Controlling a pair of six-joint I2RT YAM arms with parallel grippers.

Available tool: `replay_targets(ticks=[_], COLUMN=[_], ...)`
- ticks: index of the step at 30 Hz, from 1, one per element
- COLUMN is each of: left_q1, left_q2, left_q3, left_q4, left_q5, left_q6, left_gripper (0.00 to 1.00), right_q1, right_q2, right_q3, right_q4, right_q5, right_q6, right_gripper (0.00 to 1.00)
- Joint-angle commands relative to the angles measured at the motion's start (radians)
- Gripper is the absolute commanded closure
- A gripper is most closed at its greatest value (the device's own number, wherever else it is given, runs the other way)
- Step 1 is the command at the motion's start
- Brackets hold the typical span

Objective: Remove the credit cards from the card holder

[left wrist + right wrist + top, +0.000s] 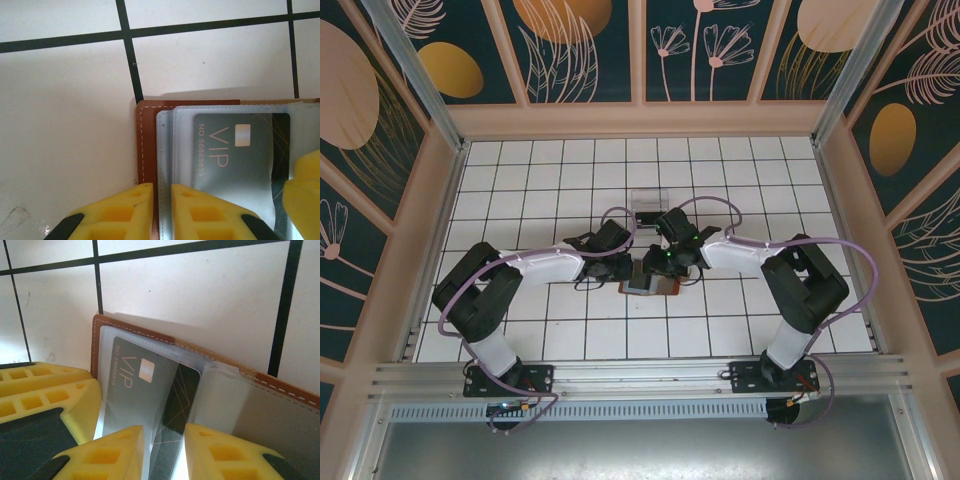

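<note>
As I read it, the step in hand is drawing a card out of its pocket. The card holder (648, 288) lies open on the table (520, 180) at mid-field. Both arms meet over it, the left from 9 o'clock and the right from 3 o'clock. My left gripper (162, 192) is pinched together on the holder's brown edge and the clear sleeves (167, 150), anchoring it. My right gripper (165, 435) has its jaws a little apart, with the dark band of a card (181, 390) and its sleeve running through the gap. I see no bite there.

To do it well, I'd hold the left clamp firm and low so the wallet cannot lift. I'd close the right on the card alone (not card plus sleeve, or the whole booklet drags). Then I'd pull slowly, straight along the pocket, watching for the sleeve buckling.

The sleeves hold a grey VIP card (230, 155) on top, with a dark patterned band at its 3 o'clock. It sits mostly inside. I cannot tell how many lie deeper. A clear stand (648, 200) sits at 12 o'clock from the holder, apart from it, and I cannot make out its contents.
</note>
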Motion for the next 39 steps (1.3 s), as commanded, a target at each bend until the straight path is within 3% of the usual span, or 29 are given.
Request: replay_targets(ticks=[1,19,28,39], left_q1=[-0.004,-0.004,-0.004,-0.005], left_q2=[0.054,0.062,0.066,0.073], left_q3=[-0.023,-0.025,-0.021,-0.013], left_q4=[-0.098,-0.106,-0.109,-0.120], left_q5=[-0.035,-0.028,-0.021,-0.016], left_q6=[0.017,0.016,0.014,0.014], left_gripper=[0.81,0.82,0.83,0.84], right_q1=[-0.008,-0.043,-0.074,-0.105], right_q2=[0.025,0.070,0.078,0.115], right_q3=[-0.024,-0.116,-0.205,-0.318], right_q4=[0.036,0.135,0.308,0.627], right_q5=[-0.023,-0.037,-0.132,-0.341], right_q6=[0.013,0.040,0.076,0.117], right_gripper=[0.71,0.76,0.81,0.83])
